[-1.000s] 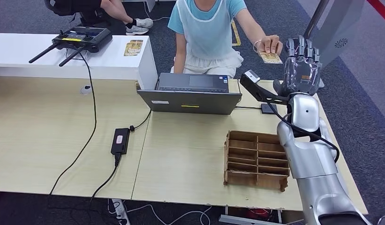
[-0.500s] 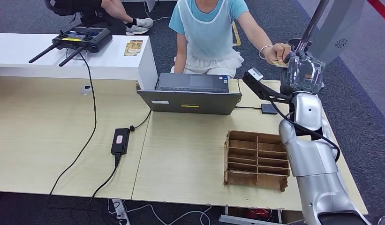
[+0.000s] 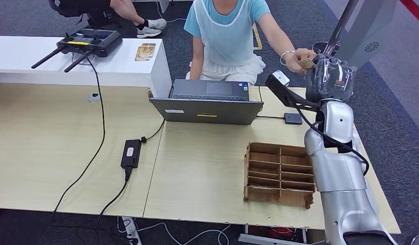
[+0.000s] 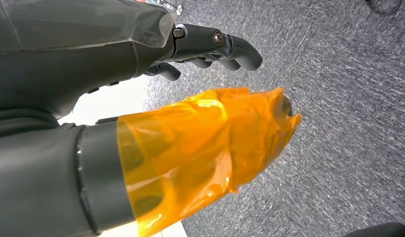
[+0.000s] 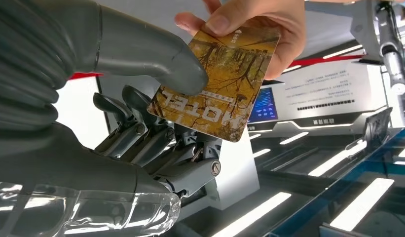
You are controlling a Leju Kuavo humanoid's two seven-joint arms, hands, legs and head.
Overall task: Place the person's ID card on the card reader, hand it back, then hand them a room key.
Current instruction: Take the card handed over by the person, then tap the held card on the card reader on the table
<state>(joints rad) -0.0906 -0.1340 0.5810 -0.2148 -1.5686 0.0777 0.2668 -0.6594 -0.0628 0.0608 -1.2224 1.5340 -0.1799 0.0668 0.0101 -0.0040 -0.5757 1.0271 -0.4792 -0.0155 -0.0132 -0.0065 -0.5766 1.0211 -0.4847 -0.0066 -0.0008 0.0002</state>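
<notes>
Card (image 5: 221,81) sits pinched under the right hand (image 5: 141,123) thumb, the person's fingers (image 5: 249,19) holding its far edge for handover.

A second ago the right hand (image 3: 329,76) was raised with its fingers spread and upright, and the person's hand (image 3: 299,55) held the card (image 5: 221,79) just beside it without touching. Now the fingers have curled in and the thumb presses the card against them. The person's hand has moved in close and grips the card's far edge.
</notes>
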